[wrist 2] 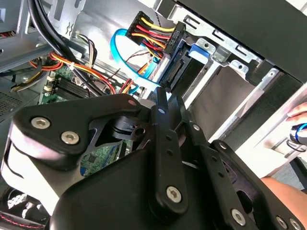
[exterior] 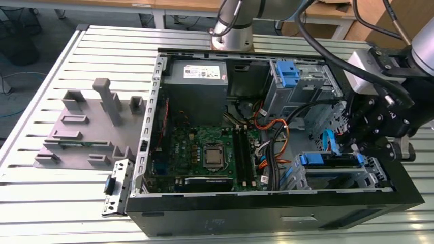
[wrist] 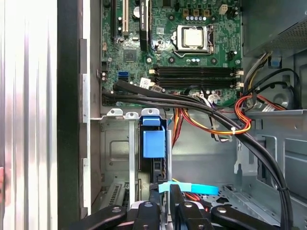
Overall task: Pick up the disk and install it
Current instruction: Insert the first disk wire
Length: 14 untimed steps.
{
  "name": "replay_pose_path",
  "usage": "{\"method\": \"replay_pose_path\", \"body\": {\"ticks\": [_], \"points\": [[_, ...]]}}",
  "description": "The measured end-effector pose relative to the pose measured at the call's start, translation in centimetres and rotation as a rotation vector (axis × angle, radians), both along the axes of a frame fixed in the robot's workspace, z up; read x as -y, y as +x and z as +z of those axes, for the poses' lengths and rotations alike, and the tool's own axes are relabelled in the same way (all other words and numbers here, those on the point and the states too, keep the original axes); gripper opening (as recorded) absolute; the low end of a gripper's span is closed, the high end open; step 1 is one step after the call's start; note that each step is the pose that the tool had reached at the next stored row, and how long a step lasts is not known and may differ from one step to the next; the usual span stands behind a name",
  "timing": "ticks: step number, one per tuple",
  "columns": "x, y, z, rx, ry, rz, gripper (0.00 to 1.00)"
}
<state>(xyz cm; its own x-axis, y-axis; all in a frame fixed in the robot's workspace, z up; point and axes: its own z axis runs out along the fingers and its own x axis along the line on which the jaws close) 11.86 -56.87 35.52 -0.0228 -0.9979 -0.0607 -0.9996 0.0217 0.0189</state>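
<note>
The exterior view looks down on the open computer case [exterior: 271,203]; both wrist views look closely into its drive bay [wrist: 153,143].

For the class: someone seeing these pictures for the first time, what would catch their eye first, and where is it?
The open computer case on the slatted table, its green motherboard exposed in the middle. At the exterior view's right the black gripper reaches into the drive bay, where a blue-railed disk sits among blue and orange cables.
</note>
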Motion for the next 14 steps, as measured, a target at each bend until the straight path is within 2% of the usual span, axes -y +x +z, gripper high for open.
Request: {"method": "replay_pose_path", "body": {"ticks": [14], "points": [[0.0, 0.14, 0.18, -0.0001, -0.0001, 0.0, 0.24]]}}
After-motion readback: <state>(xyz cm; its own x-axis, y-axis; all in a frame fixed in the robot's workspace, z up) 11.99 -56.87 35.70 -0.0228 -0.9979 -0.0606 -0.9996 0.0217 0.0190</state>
